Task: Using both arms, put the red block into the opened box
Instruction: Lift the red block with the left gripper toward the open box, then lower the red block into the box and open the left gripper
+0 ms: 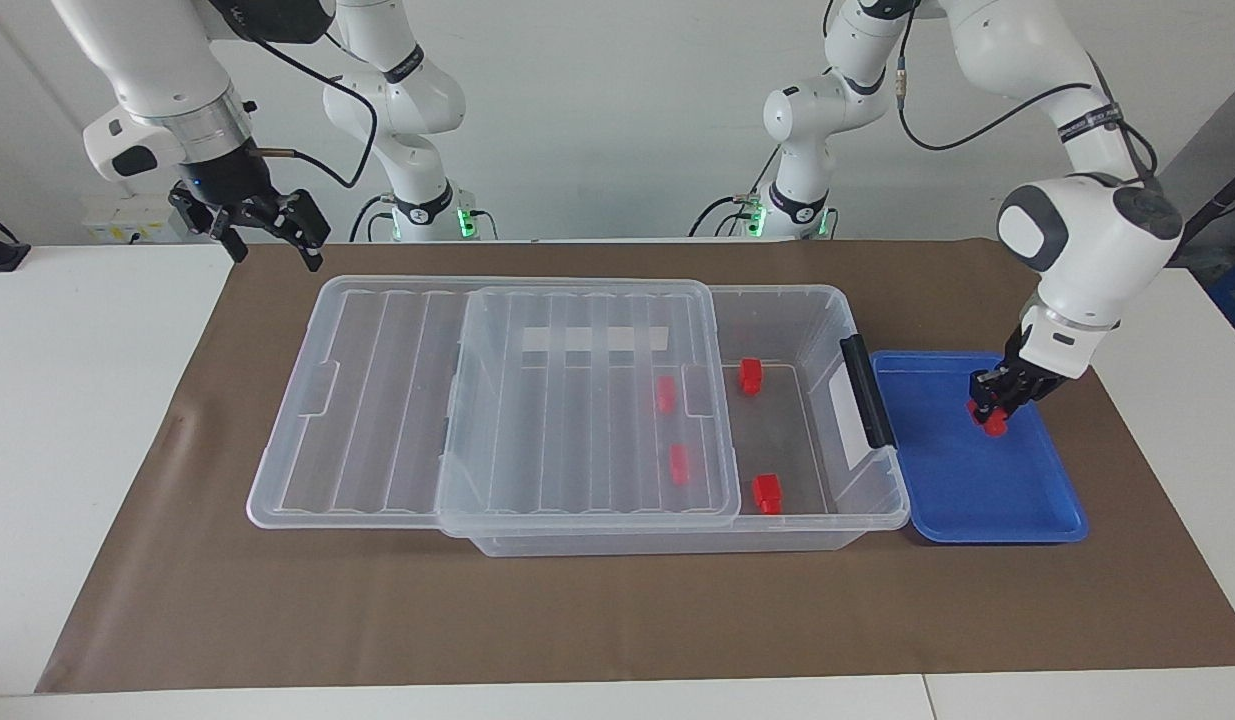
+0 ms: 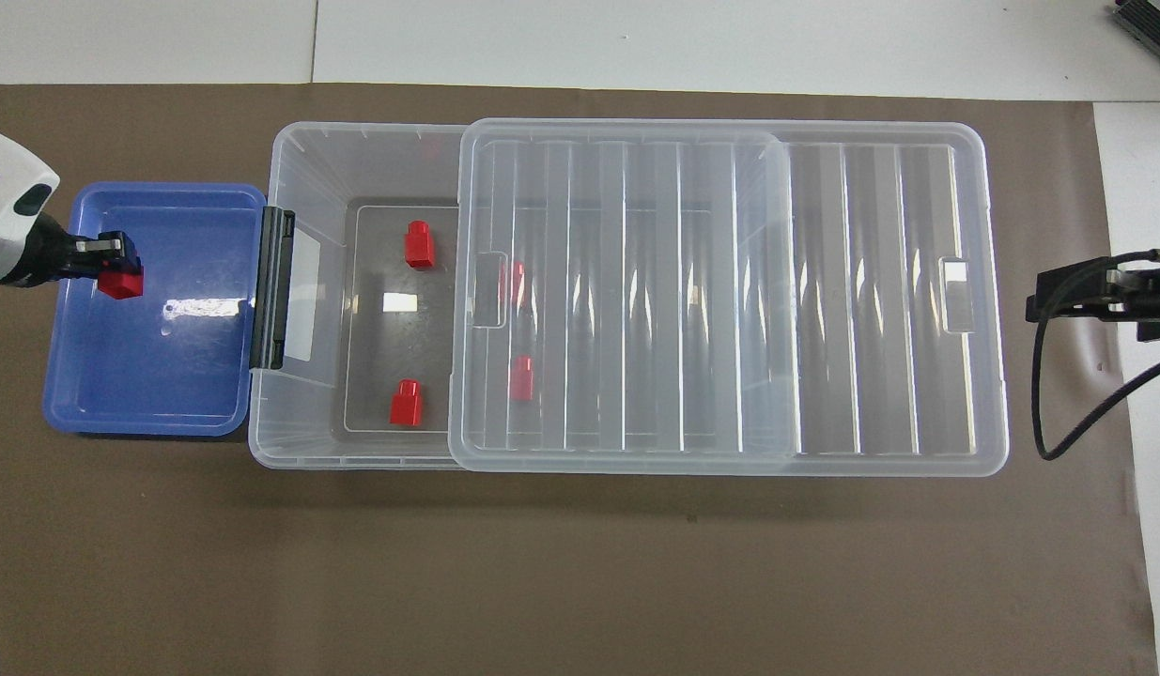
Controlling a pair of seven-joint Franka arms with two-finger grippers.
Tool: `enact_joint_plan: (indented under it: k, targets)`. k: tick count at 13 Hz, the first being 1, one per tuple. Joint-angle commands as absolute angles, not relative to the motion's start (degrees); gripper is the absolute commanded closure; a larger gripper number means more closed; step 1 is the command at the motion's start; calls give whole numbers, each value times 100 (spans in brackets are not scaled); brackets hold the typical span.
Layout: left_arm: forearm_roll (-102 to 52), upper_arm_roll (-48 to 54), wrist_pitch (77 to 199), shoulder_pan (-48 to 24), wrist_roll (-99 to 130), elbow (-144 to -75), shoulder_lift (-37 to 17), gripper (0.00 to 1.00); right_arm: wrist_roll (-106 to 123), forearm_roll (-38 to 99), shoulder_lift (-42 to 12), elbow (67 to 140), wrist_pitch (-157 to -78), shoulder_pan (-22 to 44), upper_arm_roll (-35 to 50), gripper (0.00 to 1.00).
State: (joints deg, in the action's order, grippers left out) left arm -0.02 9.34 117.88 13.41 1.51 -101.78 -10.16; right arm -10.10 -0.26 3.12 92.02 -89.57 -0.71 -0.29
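The right end effector (image 1: 267, 232) is waiting spread open over the tabletop past the slid-back lid (image 1: 497, 400), leaving the box (image 1: 827, 330) partly uncovered, while the left end effector (image 1: 992, 402) is clenching the red block (image 1: 994, 420) above the blue tray (image 1: 987, 500), ready for carrying over.

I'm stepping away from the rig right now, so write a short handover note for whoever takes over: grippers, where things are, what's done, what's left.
Left gripper: shut on the red block, raised over the blue tray.
Right gripper: open, holding nothing, waiting in the air at the right arm's end of the table.
Box: its lid is slid toward the right arm's end, leaving the end by the black handle open.
Done: four red blocks lie in the box, two in the open part, two under the lid; a fifth is picked up.
Left: carry the held block over the open end and release it inside.
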Motion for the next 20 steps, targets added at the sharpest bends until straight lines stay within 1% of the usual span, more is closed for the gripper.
enact_joint_plan:
  k: [1,2,5,9,10,11,14,16,17,18,20]
  targets:
    - [79,879,10541,863,955,-9213,-1037,100,-861,105,308,9202,-8938,-123,9,0]
    - [27,888,10373,740,1263,-9089,-950,100,-861,105,308,9202,-8930,-123,9,0]
    - [-289,1054,10380,432,2370,-9062,-669,100,-861,105,308,9202,-8938,-123,9,0]
    - [87,1143,10854,-420,3030,-9307,-711,100,-861,105,308,9202,-8938,-123,9,0]
    - [297,1143,11063,-631,3267,-9456,-738,100,-861,114,308,9202,-8938,-123,9,0]
    - [386,1151,11326,-685,3304,-9718,-738,100,-861,106,308,9211,-8938,-123,9,0]
    - [404,1151,12354,-703,3296,-10632,-721,100,-861,106,308,9211,-8938,-132,9,0]
    - [404,1151,12803,-712,3296,-11036,-738,100,-861,114,316,9211,-8938,-132,9,0]
    - [526,1151,12962,-721,3296,-11213,-756,100,-861,114,316,9211,-8938,-132,9,0]
    - [675,1151,13086,-782,3313,-11284,-912,100,-861,114,316,9211,-8938,-123,9,0]
    - [694,1151,13279,-861,3349,-11294,-1176,100,-861,114,316,9211,-8938,-132,9,0]
